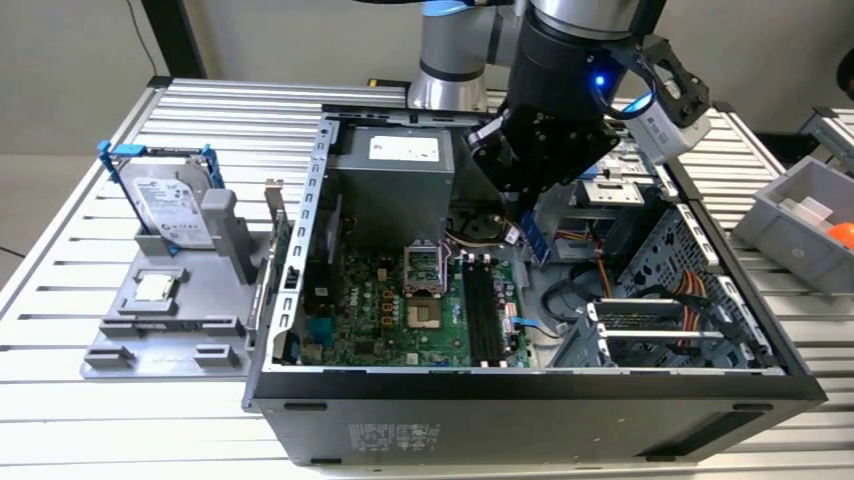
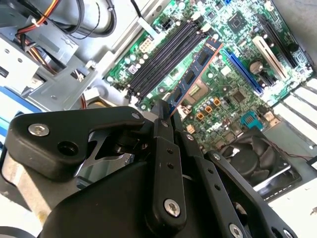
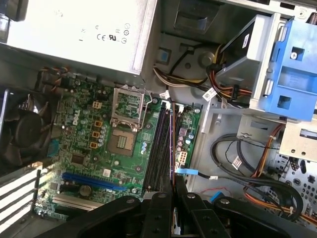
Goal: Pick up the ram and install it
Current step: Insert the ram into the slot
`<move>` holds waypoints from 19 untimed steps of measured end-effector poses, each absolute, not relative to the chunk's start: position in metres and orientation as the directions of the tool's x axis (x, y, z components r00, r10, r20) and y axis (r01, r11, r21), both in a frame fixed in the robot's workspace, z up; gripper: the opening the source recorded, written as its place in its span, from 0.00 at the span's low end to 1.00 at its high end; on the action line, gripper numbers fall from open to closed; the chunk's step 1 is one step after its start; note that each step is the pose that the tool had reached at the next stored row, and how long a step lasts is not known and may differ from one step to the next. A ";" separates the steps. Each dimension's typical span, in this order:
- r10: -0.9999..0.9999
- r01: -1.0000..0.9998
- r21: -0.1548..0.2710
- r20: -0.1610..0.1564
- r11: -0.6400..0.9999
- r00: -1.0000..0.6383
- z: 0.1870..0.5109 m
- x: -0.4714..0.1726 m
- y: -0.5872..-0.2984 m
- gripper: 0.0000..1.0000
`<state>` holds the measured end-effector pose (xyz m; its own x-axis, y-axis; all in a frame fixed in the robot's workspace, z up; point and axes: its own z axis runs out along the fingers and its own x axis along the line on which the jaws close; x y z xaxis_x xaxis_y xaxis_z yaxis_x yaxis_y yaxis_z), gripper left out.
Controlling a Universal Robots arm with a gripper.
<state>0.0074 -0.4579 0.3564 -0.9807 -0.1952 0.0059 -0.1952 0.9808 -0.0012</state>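
My gripper [image 2: 166, 118] is shut on the ram [image 2: 195, 74], a long thin dark board with black chips, pinched at one end. The stick hangs over the open computer case, above the black memory slots [image 2: 163, 54] of the green motherboard and roughly in line with them, without touching. In the first wrist view the ram [image 3: 172, 144] shows edge-on as a thin line rising from the gripper [image 3: 173, 192], lying along the memory slots [image 3: 159, 144]. In the exterior view the gripper [image 1: 515, 215] hovers inside the case, above and to the right of the upper end of the memory slots [image 1: 483, 310].
The open case [image 1: 534, 385] stands on a slatted metal table. The power supply [image 1: 394, 175] and empty processor socket [image 1: 420, 270] flank the slots, with cables and drive cage [image 1: 667, 300] beyond. A grey fixture [image 1: 167, 325] holds a blue-framed hard drive [image 1: 167, 200]. A grey bin [image 1: 807, 215] sits nearby.
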 end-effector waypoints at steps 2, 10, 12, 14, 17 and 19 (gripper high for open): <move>-0.195 -0.195 -0.003 0.006 0.981 -0.981 0.355 0.007 -0.458 0.00; -0.195 -0.195 -0.007 0.007 0.981 -0.981 0.351 0.007 -0.458 0.00; -0.195 -0.195 -0.008 0.007 0.981 -0.981 0.350 0.007 -0.458 0.00; -0.195 -0.195 -0.009 0.007 0.981 -0.981 0.349 0.007 -0.458 0.00; -0.195 -0.195 -0.009 0.007 0.981 -0.981 0.348 0.007 -0.458 0.00; -0.194 -0.194 -0.009 0.007 0.981 -0.981 0.347 0.007 -0.458 0.00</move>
<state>0.0074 -0.4578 0.3469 -0.9809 -0.1943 0.0075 -0.1944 0.9809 -0.0093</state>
